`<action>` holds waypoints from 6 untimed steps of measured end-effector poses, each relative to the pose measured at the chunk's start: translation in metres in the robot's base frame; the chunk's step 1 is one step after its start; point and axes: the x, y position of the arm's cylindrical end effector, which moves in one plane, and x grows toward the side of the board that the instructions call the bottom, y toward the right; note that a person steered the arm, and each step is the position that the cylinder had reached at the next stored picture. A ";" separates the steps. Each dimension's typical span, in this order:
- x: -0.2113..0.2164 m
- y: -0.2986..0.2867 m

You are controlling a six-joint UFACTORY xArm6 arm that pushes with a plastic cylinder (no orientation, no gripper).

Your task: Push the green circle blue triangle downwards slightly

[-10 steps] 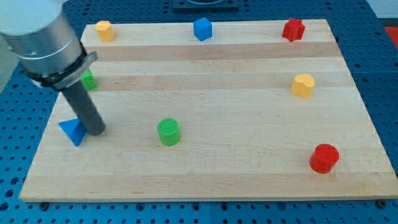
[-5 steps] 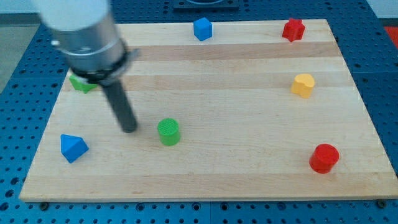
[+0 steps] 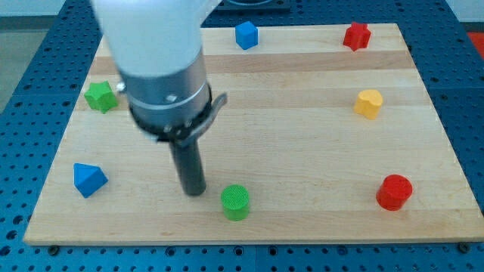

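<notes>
The green circle (image 3: pixel 236 202) lies near the board's bottom edge, a little left of centre. My tip (image 3: pixel 193 191) rests on the board just to its upper left, close to it but with a small gap. The blue triangle (image 3: pixel 89 180) lies at the view's lower left, well to the left of my tip. The arm's grey body hides part of the board's upper left.
A green star-like block (image 3: pixel 100 97) is at the left. A blue block (image 3: pixel 246 35) and a red star-like block (image 3: pixel 356 35) are along the top edge. A yellow block (image 3: pixel 369 103) is at the right, a red circle (image 3: pixel 395 191) at the lower right.
My tip moved from beside the blue triangle rightwards and down. The green circle shifted down and to the right. The blue triangle shifted down a little, then stayed put.
</notes>
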 end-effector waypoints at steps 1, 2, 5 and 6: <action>0.031 0.050; 0.031 0.084; -0.066 -0.122; -0.024 -0.143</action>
